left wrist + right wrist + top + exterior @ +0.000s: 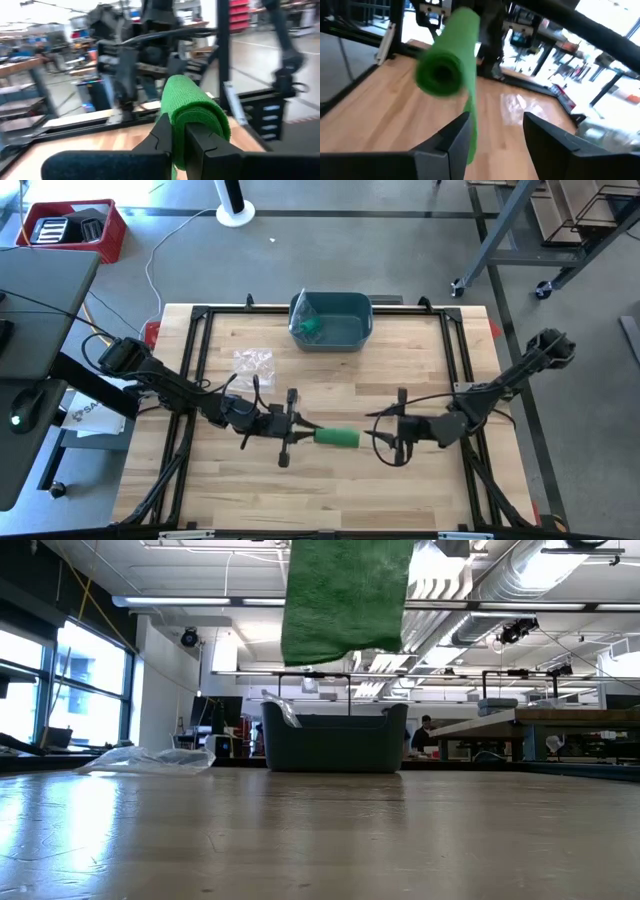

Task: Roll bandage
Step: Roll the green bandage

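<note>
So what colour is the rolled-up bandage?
Green; the rolled cloth bandage shows best in the right wrist view.

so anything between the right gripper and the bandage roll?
Nothing visible. The green bandage roll is held off the table by the left gripper, shut on one end. The right gripper is open, directly facing the free end.

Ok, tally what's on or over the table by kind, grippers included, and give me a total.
Green bandage rolls: 1, the green bandage roll held above the wood by the left gripper.
Teal bins: 1, the teal bin.
Clear plastic wrappers: 2, one on the table and one in the teal bin.
Grippers: 2, left gripper shut on the roll, right gripper open beside it.
Total: 6
</note>
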{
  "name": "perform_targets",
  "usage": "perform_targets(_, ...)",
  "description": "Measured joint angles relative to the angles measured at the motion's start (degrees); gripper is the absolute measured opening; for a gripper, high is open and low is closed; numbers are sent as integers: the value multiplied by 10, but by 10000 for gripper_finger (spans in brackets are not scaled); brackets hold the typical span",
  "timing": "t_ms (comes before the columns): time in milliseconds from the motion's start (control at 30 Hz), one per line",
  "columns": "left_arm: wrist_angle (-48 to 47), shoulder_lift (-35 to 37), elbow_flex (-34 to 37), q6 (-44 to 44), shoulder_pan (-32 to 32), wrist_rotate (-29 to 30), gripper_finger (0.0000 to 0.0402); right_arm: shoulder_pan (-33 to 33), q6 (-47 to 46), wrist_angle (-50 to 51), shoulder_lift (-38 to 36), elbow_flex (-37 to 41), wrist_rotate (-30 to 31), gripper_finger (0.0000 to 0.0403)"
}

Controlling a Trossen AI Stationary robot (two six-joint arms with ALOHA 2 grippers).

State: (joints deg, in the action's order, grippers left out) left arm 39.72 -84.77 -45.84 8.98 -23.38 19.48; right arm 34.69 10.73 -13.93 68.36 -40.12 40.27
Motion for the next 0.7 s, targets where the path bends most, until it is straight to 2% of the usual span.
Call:
perform_targets(133,5,-3,0,-34,0,-83,12,28,-67,47,-2,0,2,173)
perform_targets(167,5,-5,0,-49,-1,-87,12,35,-81,53,-2,0,2,172)
perform_targets(300,6,-18,7,-84,1,-52,12,58,-127,69,-2,0,21,168)
perform_targets(433,7,-53,31,-114,36,6,12,62,-162,74,0,0,30,167)
perform_targets(600,74,-132,66,-149,108,1,13,35,-174,71,46,0,27,167)
perform_targets(700,118,-187,79,-172,154,-14,17,-1,-188,52,94,0,-7,167)
